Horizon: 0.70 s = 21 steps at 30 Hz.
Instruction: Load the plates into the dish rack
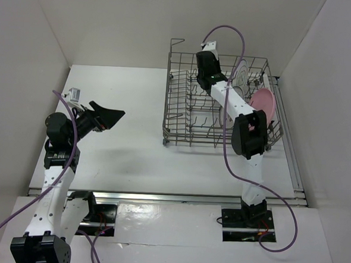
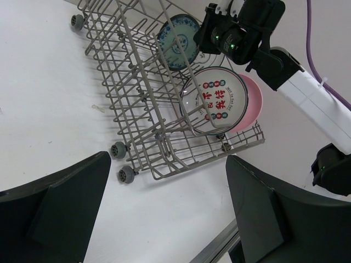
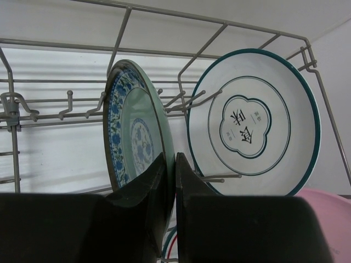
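Standing on edge in the rack [image 3: 164,11], the teal plate [image 3: 134,126] is pinched by the right gripper [image 3: 175,164], the left gripper [image 2: 167,160] spread wide above the table [image 2: 44,109].

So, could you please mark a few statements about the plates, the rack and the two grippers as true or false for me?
1. The left gripper is open and empty. True.
2. The pink plate lies flat outside the dish rack. False: it stands on edge inside it.
3. The teal plate stands upright in the rack. True.
4. The right gripper is wide open. False: its fingers are closed at the teal plate's rim.
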Motion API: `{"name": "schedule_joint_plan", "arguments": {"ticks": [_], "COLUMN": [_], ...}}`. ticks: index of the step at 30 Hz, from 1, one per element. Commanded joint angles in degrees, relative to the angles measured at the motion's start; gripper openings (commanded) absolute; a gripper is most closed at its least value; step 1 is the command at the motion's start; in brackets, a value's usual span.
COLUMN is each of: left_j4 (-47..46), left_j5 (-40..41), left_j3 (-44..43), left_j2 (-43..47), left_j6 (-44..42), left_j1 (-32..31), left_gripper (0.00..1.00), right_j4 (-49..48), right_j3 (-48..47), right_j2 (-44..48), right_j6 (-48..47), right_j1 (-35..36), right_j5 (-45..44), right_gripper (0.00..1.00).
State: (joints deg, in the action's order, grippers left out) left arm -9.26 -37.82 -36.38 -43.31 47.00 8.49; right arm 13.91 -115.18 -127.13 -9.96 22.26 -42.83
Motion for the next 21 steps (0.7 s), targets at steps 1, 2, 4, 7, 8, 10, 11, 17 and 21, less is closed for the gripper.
{"name": "schedule_joint_plan", "arguments": {"ticks": [1, 2, 4, 7, 8, 10, 11, 17, 21], "left_j4": [-3.7, -3.7, -3.7, -3.7, -3.7, -3.7, -3.7, -3.7, -4.2], "left_j5": [-1.2, -1.2, -1.2, -1.2, -1.2, -1.2, -1.2, -1.7, -1.7], "left_j3": [-0.7, -0.7, -0.7, -0.7, -0.7, -0.7, -0.7, -0.7, -0.7], "left_j2": [0.2, 0.2, 0.2, 0.2, 0.2, 0.2, 0.2, 0.2, 0.2], "left_j6": [1.2, 1.2, 1.2, 1.2, 1.2, 1.2, 1.2, 1.2, 1.2], "left_j1": [0.4, 0.4, 0.4, 0.4, 0.4, 0.4, 0.4, 0.4, 0.4], "left_gripper": [1.0, 1.0, 1.0, 1.0, 1.0, 1.0, 1.0, 1.0, 1.0], "right_j4": [-2.8, -2.8, -2.8, -2.8, -2.8, -2.8, -2.8, -2.8, -2.2], "right_j3": [-2.6, -2.6, -2.6, -2.6, -2.6, -2.6, -2.6, -2.6, -3.3], "right_j2": [-0.6, -0.6, -0.6, -1.1, -1.1, -1.1, -1.1, -1.1, 0.4], "right_j6": [-0.3, -0.3, -0.3, -0.3, -0.3, -0.3, -0.3, 0.2, 0.2], "right_j1": [0.4, 0.9, 0.9, 0.9, 0.9, 0.9, 0.9, 0.9, 0.9], "right_j5": [-1.7, -1.7, -1.7, -1.7, -1.7, -1.7, -1.7, -1.7, -1.7], "right_gripper": [0.14, 0.14, 0.2, 0.23, 0.23, 0.23, 0.23, 0.27, 0.51]}}
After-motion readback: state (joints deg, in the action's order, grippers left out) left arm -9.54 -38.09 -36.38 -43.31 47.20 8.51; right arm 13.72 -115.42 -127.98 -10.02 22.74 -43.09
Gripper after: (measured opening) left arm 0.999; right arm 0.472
